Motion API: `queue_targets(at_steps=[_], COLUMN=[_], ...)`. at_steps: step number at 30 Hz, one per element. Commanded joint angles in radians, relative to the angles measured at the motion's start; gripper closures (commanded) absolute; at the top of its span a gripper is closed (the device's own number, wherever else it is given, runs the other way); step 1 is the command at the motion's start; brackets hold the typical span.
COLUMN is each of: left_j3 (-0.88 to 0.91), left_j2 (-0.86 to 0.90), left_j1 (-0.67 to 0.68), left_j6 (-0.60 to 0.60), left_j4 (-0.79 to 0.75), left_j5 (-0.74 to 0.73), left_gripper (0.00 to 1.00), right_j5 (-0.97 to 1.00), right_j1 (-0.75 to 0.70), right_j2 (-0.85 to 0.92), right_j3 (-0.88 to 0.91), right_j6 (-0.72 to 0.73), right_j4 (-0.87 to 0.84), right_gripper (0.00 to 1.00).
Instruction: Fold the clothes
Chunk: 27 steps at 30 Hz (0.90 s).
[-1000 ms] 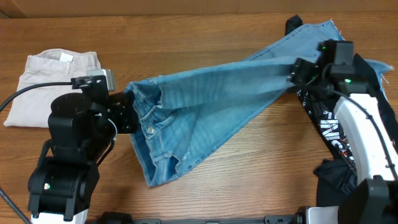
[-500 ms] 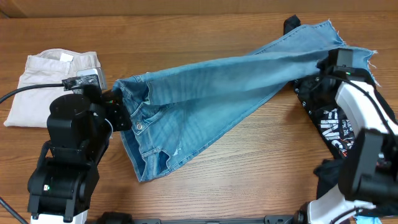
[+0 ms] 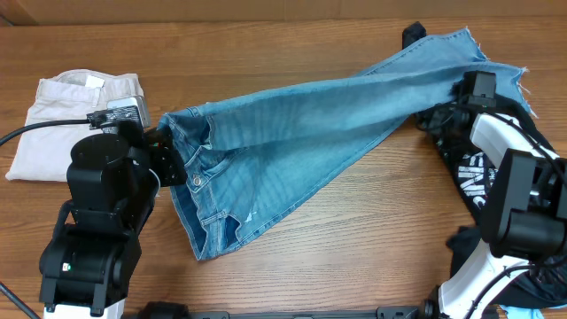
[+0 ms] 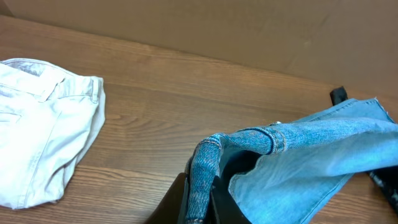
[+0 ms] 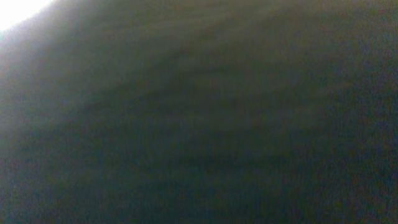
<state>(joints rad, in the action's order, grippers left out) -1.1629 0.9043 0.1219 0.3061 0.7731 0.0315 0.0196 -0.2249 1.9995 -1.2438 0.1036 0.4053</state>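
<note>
Counting what lies on the table [image 3: 372,248], we find one pair of light-blue jeans [image 3: 301,133], one folded pair of beige trousers [image 3: 71,111], one black printed jersey [image 3: 468,173] and two grippers. The jeans stretch across the middle of the table, with the waistband at the left, the frayed hems at the far right and a small white rip near the lower edge. Our left gripper [image 4: 200,198] is closed narrow on the waistband, the denim pinched between its fingers, as the left wrist view shows. The beige trousers lie to its left, apart from the jeans. Our right gripper [image 3: 467,89] sits at the hem end of the legs, beside the jersey. Its wrist view is dark and blurred, so we cannot tell whether its jaws stand wide or narrow, or whether they hold the denim.
</note>
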Motion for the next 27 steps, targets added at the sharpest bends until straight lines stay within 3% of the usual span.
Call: queue_targets(at_steps=[1,7,11,13,19,27], left_j3=[-0.027,-0.027,-0.027,-0.027,-0.027,-0.027], left_j2=[-0.01,-0.01,-0.01,-0.01,-0.01,-0.01], left_j1=[-0.013,-0.013,-0.013,-0.013,-0.013,-0.013], left_j6=[-0.015,-0.014,-0.015,-0.015,-0.015,-0.015], left_j4=[-0.01,0.027,0.039,0.036,0.031,0.032], left_j5=[0.04,0.039,0.051,0.063,0.109,0.19], left_gripper=[0.89,0.88,0.85,0.85,0.81,0.79], right_j5=[0.146,0.144,0.089,0.008,-0.28,-0.365], right_j1=[-0.11,-0.301,-0.392,-0.408,-0.37,-0.231], right_j2=[0.065,0.065,0.065,0.061,0.017,-0.011], right_j3=[-0.014,-0.038,-0.06,-0.071,-0.127,-0.154], right_j6=[-0.006,0.005,0.003,0.003,-0.005,-0.037], right_j4=[-0.063,-0.146,-0.142,-0.128,-0.09,-0.024], right_gripper=[0.82,0.8,0.54,0.48,0.4,0.27])
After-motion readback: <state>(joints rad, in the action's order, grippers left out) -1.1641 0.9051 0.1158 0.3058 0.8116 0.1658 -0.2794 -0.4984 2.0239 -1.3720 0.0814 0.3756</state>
